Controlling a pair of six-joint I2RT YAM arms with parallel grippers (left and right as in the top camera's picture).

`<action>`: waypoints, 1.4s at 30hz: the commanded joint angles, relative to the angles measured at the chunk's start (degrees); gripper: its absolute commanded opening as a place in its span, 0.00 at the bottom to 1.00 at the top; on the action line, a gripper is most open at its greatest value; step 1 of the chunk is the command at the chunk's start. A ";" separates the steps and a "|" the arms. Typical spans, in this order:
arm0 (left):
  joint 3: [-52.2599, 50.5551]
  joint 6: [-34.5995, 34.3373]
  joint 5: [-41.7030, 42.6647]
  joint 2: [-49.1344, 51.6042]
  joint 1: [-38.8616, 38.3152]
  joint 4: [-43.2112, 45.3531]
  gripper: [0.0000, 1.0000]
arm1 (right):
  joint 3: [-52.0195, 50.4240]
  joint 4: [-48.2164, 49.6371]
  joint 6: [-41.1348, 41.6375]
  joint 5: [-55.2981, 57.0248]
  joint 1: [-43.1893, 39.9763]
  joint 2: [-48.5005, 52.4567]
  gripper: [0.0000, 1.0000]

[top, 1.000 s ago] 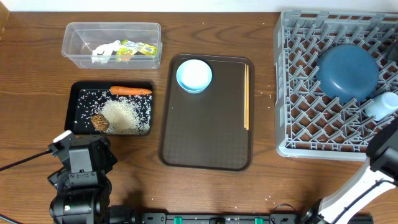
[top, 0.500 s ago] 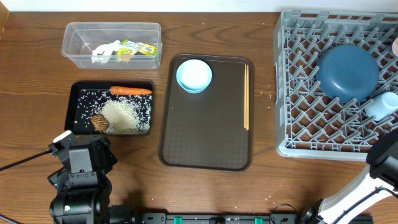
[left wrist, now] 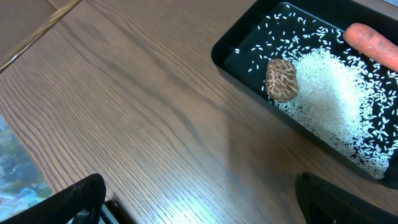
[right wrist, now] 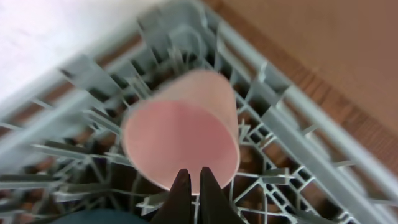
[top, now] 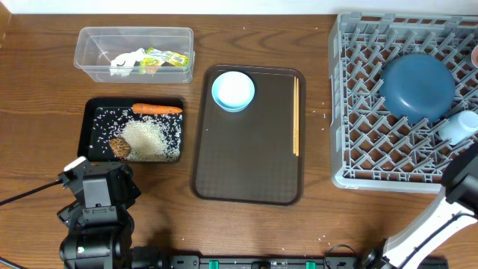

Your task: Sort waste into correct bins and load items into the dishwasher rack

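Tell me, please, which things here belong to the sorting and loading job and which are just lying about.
Job: clear tub, paper, wrappers; black tray, carrot, brown lump, rice; light blue bowl, chopsticks; rack, dark blue dish, light blue cup, pink cup.
Lying about: brown serving tray, cable.

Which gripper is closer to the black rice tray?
Left. The left gripper hangs just short of the black tray; the right gripper is far off, over the dishwasher rack.
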 commanded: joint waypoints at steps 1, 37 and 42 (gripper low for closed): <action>-0.33 0.76 -0.87 0.02 -0.07 -0.09 0.98 | 0.81 0.17 -0.33 3.43 -0.35 2.49 0.01; -0.33 0.76 -0.87 0.02 -0.07 -0.11 0.98 | 0.79 -7.61 -0.28 3.54 -1.53 -6.01 0.02; -0.33 0.76 -0.87 0.02 -0.07 -0.11 0.98 | 0.79 -3.67 -0.28 -6.67 -1.46 -9.05 0.40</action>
